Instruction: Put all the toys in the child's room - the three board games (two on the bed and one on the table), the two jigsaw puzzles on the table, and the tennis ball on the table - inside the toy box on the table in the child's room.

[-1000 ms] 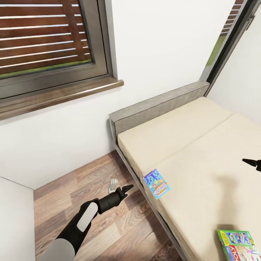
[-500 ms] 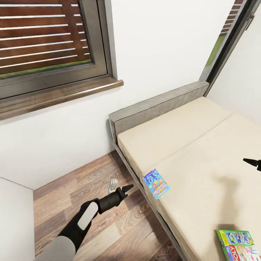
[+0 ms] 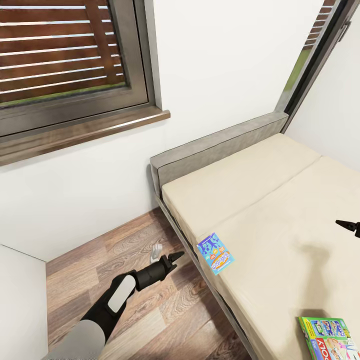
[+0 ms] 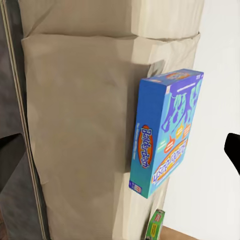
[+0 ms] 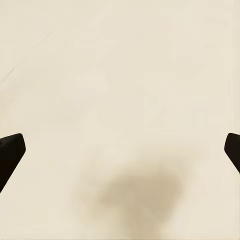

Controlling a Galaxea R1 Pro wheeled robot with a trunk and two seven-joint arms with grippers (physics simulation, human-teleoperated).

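**Two board games lying on the bed, both end effectors empty**

The blue board game [image 3: 215, 253] is lying flat on the cream mattress, in the lower middle of the head view, very close to the near edge of the bed [image 3: 280, 200]. In the left wrist view the same blue box [image 4: 166, 131] is showing its printed lid and one long side, and it is resting on the mattress with nothing touching it. The green board game [image 3: 328, 336] is lying in the lower right corner of the head view, also on the mattress, well apart from the blue one and partly cut by the frame edge. A small piece of it [image 4: 156, 224] is appearing also in the left wrist view.

The left end effector [image 3: 174, 258] is hanging over the wooden floor [image 3: 150, 310] in the lower left part of the head view, just beside the bed edge and near the blue box, not touching it. Its fingers are wide apart.

The right end effector [image 3: 350, 225] is hovering above the mattress at the right edge of the head view. In the right wrist view its fingertips [image 5: 11, 150] are standing far apart, released, and nothing is between them.

The grey headboard [image 3: 215, 145] is standing against the white wall, below the window [image 3: 65, 65] in the upper left.
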